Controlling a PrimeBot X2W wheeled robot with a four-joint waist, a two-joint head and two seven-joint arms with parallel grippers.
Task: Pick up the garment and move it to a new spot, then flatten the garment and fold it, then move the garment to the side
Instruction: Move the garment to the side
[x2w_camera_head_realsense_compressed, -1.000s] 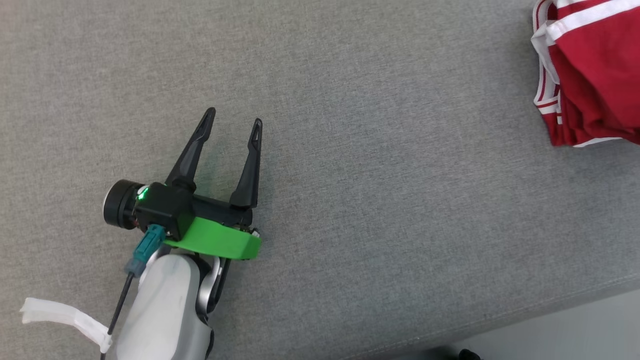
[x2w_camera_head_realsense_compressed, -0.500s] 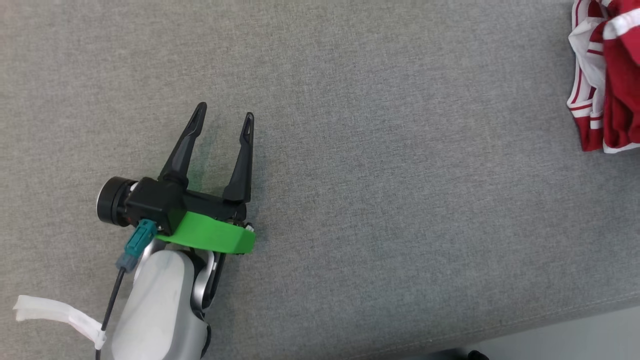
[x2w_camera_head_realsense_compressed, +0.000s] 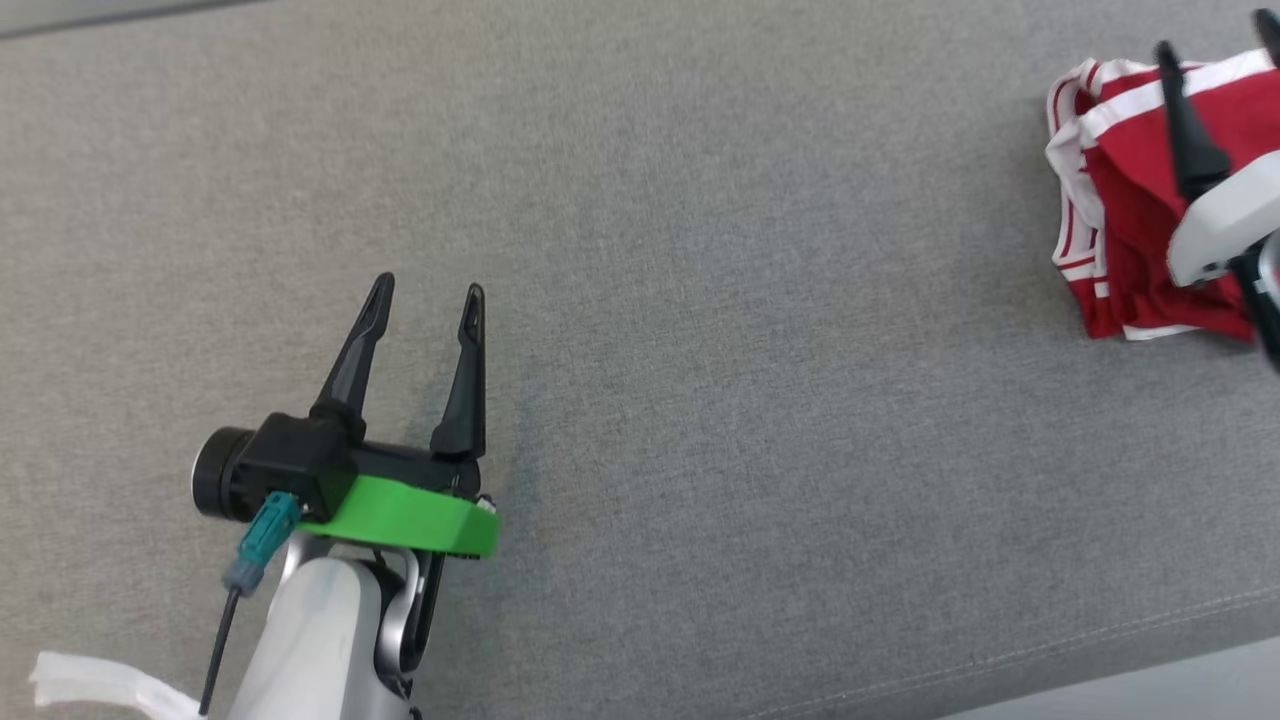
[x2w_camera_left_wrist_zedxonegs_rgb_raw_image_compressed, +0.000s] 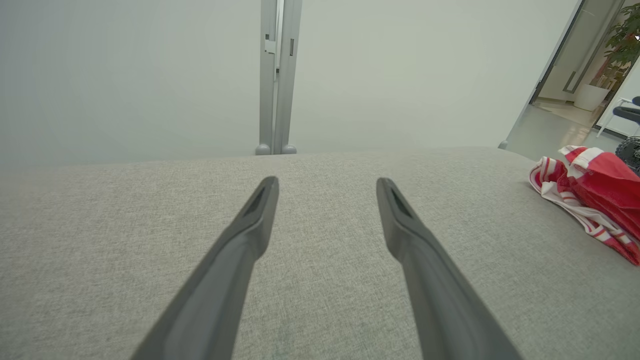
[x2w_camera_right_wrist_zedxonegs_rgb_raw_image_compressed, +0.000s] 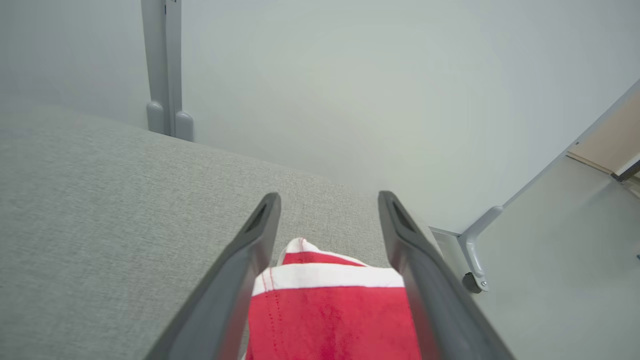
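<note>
A: Head view, left side first: what do you see?
B: Your left gripper (x2w_camera_head_realsense_compressed: 428, 286) sits over the grey cushion (x2w_camera_head_realsense_compressed: 750, 350), fingers spread wide and empty.
A: And to the right?
B: Your red-and-white garment (x2w_camera_head_realsense_compressed: 1120, 200) lies bunched near the cushion's right edge. Your right gripper (x2w_camera_right_wrist_zedxonegs_rgb_raw_image_compressed: 328, 196) is above it, fingers wide apart, framing the cloth's white band, not pinching it.

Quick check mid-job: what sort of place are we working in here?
Probably an office or lab room: a grey fabric-covered work surface, plain pale partition walls joined by a metal post, and an open doorway onto a corridor with a potted plant.
</note>
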